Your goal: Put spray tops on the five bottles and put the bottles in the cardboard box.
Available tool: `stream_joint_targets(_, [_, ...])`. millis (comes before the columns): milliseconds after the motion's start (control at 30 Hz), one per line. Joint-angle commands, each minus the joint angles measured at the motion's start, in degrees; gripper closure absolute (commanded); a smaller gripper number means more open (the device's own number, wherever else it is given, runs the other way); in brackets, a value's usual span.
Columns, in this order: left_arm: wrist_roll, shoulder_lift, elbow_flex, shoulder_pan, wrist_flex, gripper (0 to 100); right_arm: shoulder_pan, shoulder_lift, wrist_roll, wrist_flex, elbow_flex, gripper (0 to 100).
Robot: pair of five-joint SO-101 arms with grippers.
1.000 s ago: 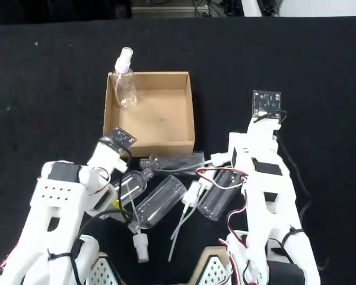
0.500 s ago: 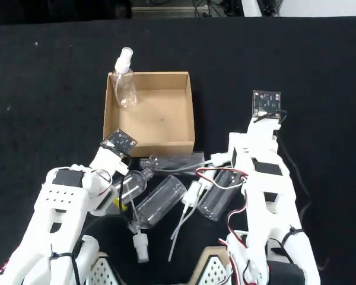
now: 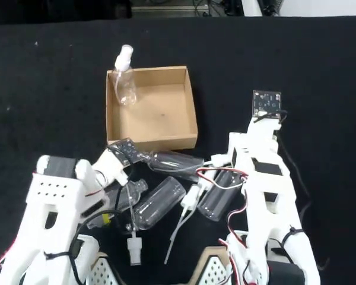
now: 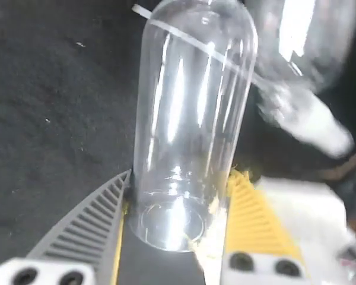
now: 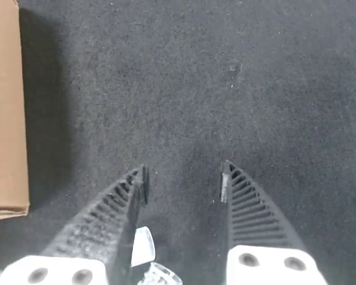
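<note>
My left gripper (image 4: pixel 181 175) is shut on a clear bottle (image 4: pixel 190 113), whose near end sits between the yellow-padded fingers. From above, that bottle (image 3: pixel 175 161) lies under the left gripper (image 3: pixel 133 159), left of the other bottles on the table. One bottle with a white spray top (image 3: pixel 124 77) leans at the box's back left corner. Three more clear bottles (image 3: pixel 160 202) lie between the arms. My right gripper (image 5: pixel 184 178) is open over bare black cloth, beside the box's corner (image 5: pixel 6 119).
Loose spray tops lie by the bottles: one with a long tube (image 3: pixel 191 197), one near the front edge (image 3: pixel 133 249), one by the right arm (image 3: pixel 218 159). A bottle (image 3: pixel 216 200) lies partly under the right arm. Black cloth covers the table (image 3: pixel 314 59).
The left gripper turned a little and closed on the bottle under it. The box slid a little away from the arms. The spray top near the front edge shifted left.
</note>
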Motion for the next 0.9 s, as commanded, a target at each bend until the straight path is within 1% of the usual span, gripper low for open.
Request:
stream_joint_targets(0, [-7.3,0.26,-12.0,-5.23,8.53,91,0.7,-2.42,-0.09,-1.41,-0.22,82.5])
stream_joint_targets(167, [-14.77,0.35,-18.42,-22.29,8.79,91,0.7,-2.42,-0.09,-1.41,-0.22,82.5])
stream_joint_targets(300, [-22.86,0.35,-19.74,-37.05,8.0,91,0.62,-2.42,-0.09,-1.41,-0.22,82.5])
stream_joint_targets(333, [-25.23,0.35,-19.12,-40.57,6.77,91,0.62,-2.42,-0.09,-1.41,-0.22,82.5])
stream_joint_targets(433, [-29.36,1.67,-14.29,-49.89,0.09,91,0.62,-2.42,-0.09,-1.32,-0.22,82.5])
stream_joint_targets(533, [-29.19,6.33,-7.78,-57.98,-12.66,91,0.62,-2.42,-0.09,-1.23,-0.22,82.5])
stream_joint_targets(600, [-29.19,10.2,-5.05,-62.46,-20.04,90,0.62,-2.42,-0.09,-1.23,-0.22,82.5])
stream_joint_targets(667, [-29.54,13.45,-4.0,-66.07,-23.91,90,0.62,-2.42,-0.09,-1.32,-0.22,82.5])
stream_joint_targets(767, [-30.33,17.32,-4.18,-69.41,-25.05,89,0.62,-2.42,-0.09,-1.32,-0.22,82.5])
stream_joint_targets(867, [-34.11,19.78,-5.32,-71.52,-24.88,81,0.62,-2.42,-0.09,-1.32,-0.22,82.5])
